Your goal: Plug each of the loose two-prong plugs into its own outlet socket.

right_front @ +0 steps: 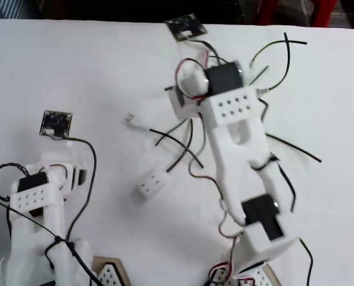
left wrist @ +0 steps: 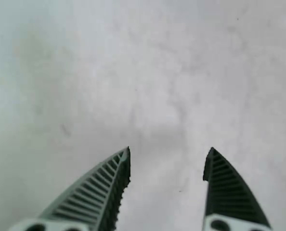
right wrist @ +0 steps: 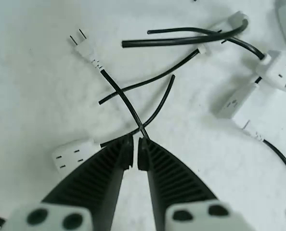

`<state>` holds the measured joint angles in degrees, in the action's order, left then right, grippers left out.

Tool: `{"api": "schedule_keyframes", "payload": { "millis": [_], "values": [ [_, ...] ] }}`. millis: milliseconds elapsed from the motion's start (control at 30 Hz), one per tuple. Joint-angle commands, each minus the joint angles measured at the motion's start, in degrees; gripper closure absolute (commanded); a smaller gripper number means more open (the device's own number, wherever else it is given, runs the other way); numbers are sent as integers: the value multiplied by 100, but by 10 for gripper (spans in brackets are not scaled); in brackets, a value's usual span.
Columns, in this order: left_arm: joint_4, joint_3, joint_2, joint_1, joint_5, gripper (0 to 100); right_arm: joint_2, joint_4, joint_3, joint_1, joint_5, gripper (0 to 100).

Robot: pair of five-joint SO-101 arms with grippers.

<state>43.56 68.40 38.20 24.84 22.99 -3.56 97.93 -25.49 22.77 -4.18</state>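
Observation:
A white two-prong plug (right wrist: 85,44) lies flat on the white table, and its black cord (right wrist: 121,96) runs straight to the tips of my right gripper (right wrist: 136,139), which is nearly shut above the table, holding nothing. A white outlet socket (right wrist: 71,157) lies just beside the gripper's fingers. From above, the same plug (right_front: 132,122) and socket (right_front: 153,183) lie left of the right arm (right_front: 236,137). My left gripper (left wrist: 169,151) hangs open above bare table with nothing between its fingers. The left arm (right_front: 40,190) sits at the near left corner.
Two more white outlet blocks (right wrist: 278,70) (right wrist: 233,101) and another white plug end (right wrist: 239,19) lie beyond the right gripper among loose black cords (right wrist: 181,36). More black cords (right_front: 284,53) trail right of the right arm. The table's far left corner is bare.

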Motion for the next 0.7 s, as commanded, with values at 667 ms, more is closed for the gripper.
{"api": "schedule_keyframes", "payload": {
  "millis": [667],
  "values": [
    [-62,-18,154,40,62,751,-1675,-2369,1776,743,-149,828]
  ]
}}
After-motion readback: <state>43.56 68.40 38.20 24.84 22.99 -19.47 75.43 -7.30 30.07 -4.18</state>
